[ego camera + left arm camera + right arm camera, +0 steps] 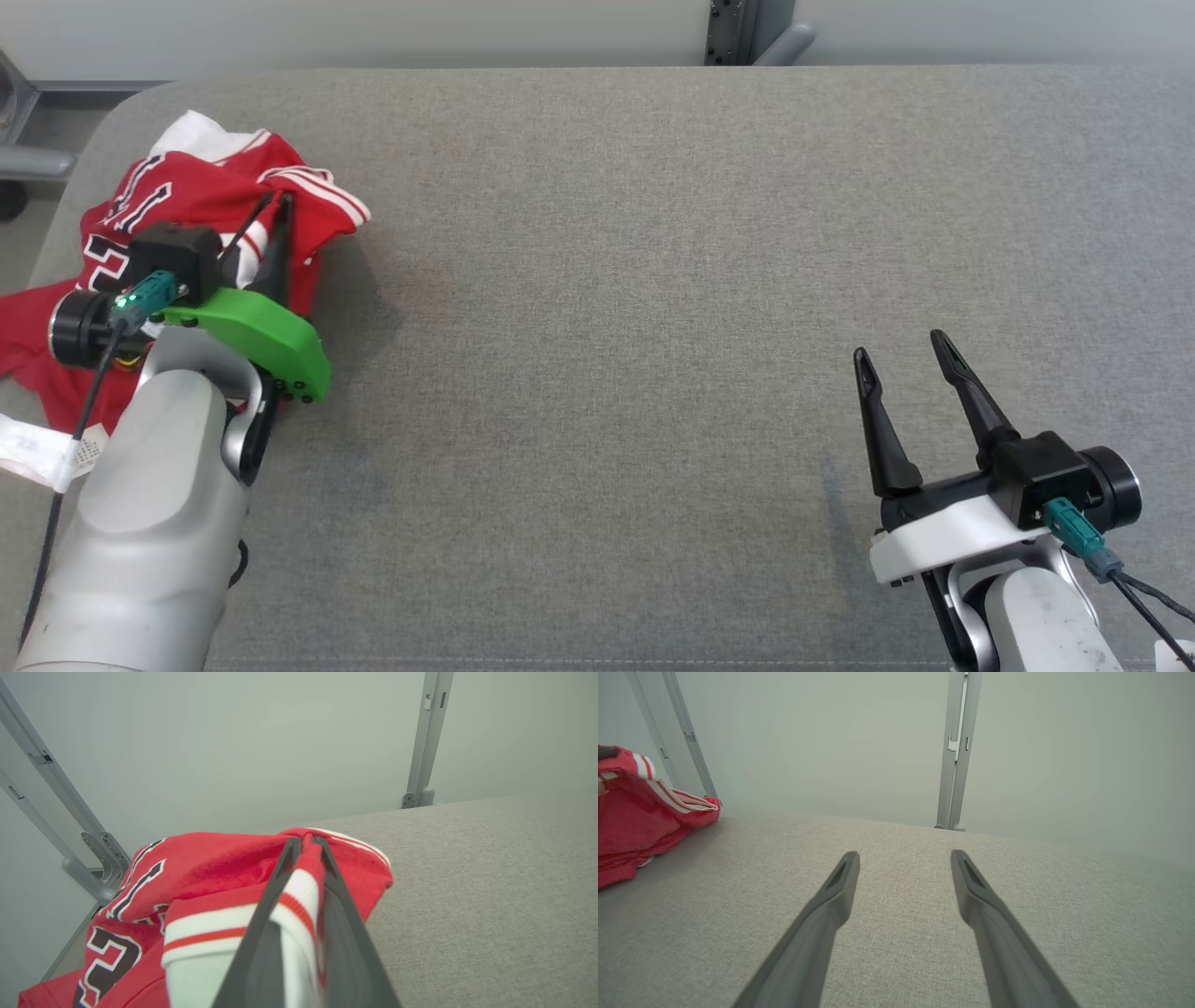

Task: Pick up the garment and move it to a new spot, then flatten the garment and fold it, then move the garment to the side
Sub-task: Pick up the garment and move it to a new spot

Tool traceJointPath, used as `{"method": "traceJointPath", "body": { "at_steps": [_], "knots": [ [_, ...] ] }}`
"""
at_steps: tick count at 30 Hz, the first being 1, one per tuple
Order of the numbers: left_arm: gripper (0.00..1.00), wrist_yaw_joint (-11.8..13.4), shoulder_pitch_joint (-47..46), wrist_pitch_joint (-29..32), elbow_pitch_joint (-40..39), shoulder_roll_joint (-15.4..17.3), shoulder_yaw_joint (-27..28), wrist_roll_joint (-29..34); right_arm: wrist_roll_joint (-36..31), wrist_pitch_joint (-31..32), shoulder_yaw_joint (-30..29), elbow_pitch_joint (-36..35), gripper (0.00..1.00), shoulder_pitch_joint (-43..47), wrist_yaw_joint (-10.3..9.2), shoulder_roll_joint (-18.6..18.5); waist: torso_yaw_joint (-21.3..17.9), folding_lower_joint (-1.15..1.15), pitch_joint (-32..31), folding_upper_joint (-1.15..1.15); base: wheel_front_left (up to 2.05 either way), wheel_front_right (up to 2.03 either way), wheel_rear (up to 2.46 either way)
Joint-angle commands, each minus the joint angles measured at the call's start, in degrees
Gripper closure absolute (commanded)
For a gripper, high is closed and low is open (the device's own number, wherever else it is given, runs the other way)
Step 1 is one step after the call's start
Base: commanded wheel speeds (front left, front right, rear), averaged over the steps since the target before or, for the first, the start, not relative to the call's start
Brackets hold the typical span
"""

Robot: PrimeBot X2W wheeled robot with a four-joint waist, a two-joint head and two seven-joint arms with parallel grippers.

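While the left pincer (306,841) grips the crumpled red-and-white jersey (187,201) at the far left of the grey fabric tabletop (653,280), the right pincer (898,347) hangs open; moving, flattening and folding seem left to do.

A robotics lab or test cell is suggested, not a home. A wide desk (653,280) covered in plain grey fabric is enclosed by bare, pale wall panels (257,742), which are held by slotted grey metal posts (956,779) of the kind used for partition frames.

Bright, even light; soft shadows; wrist-view foregrounds blurred
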Motion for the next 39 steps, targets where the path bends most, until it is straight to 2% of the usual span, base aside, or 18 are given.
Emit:
{"method": "traceJointPath", "body": {
  "at_steps": [1,2,6,15,20,24,30,35,39],
  "knots": [
    [1.0,0.0,0.9,0.8,-3.2,-0.7,-1.0,-0.7,0.6,-0.2,0.0,0.0,0.0,0.3,-0.02,-0.1,-1.0,0.0,-0.8,0.63,0.0,0.0,0.0],
    [1.0,0.0,0.9,0.8,-3.2,-0.7,-1.0,-0.7,0.6,-0.2,0.0,0.0,0.0,0.3,-0.02,-0.1,-1.0,0.0,-0.8,0.63,0.0,0.0,0.0],
    [1.0,0.0,2.2,3.1,-11.1,-1.8,-3.0,-1.8,1.1,-0.2,0.4,-0.2,0.0,0.1,-0.02,0.0,-3.0,0.0,-1.4,0.63,0.0,0.0,0.0],
    [1.0,1.2,4.9,11.3,-34.7,-7.0,-6.9,-5.0,2.3,-0.2,0.2,-0.5,0.0,0.9,-0.02,-0.1,-11.2,0.0,-1.8,0.63,0.0,0.0,0.0],
    [1.0,2.0,5.5,14.4,-42.6,-9.0,-8.7,-6.4,2.8,-0.2,0.3,-0.7,0.0,0.7,-0.02,0.0,-14.9,0.0,-1.6,0.63,0.0,0.0,0.0],
    [1.0,2.9,6.1,15.9,-46.1,-10.4,-9.1,-9.1,3.2,-0.2,0.4,-0.8,0.0,0.5,-0.02,0.0,-17.6,0.0,-1.3,0.63,0.0,0.0,0.0],
    [1.0,4.6,6.9,15.7,-44.8,-10.7,-8.7,-10.5,4.1,-0.2,0.2,-1.0,0.0,0.5,-0.02,0.0,-20.5,0.0,-0.5,0.63,0.0,0.0,0.0],
    [1.0,5.0,9.7,15.8,-36.7,-8.4,-8.5,-10.3,4.7,-0.2,0.0,-0.9,0.0,1.0,-0.02,0.0,-21.6,0.0,0.1,0.63,0.0,0.0,0.0],
    [1.0,5.5,12.3,13.0,-27.5,-5.8,-8.0,-8.7,4.7,-0.2,-0.3,-0.7,0.0,0.9,-0.02,0.0,-21.8,0.0,0.6,0.63,0.0,0.0,0.0]
  ]
}}
